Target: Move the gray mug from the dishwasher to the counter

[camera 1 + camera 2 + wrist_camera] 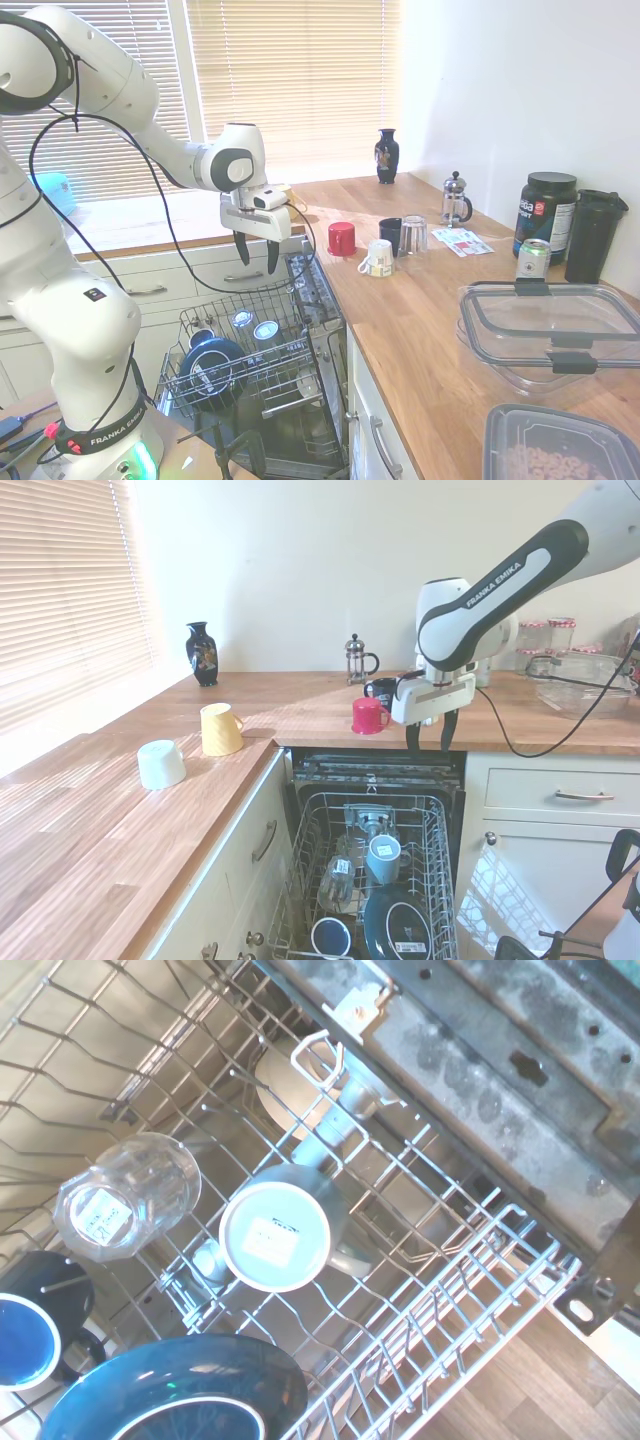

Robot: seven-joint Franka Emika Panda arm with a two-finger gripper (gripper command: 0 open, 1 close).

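Observation:
The gray mug (275,1237) sits upside down in the wire rack (470,1290) of the open dishwasher (320,300), its pale base with a sticker facing up. It also shows as the gray mug (382,858) mid-rack and as the gray mug (266,330). My gripper (255,258) hangs open and empty well above the rack, at about counter height. In the second exterior view the gripper (428,742) is over the rack's (432,820) far end. The wooden counter (420,320) runs alongside the dishwasher.
In the rack, a clear glass (125,1195) lies beside the mug, with a dark blue bowl (170,1400) and a blue cup (25,1325) nearby. On the counter stand a red cup (341,238), black mug (391,235), white cup (378,258), glass (413,235), French press (456,200) and plastic containers (550,330).

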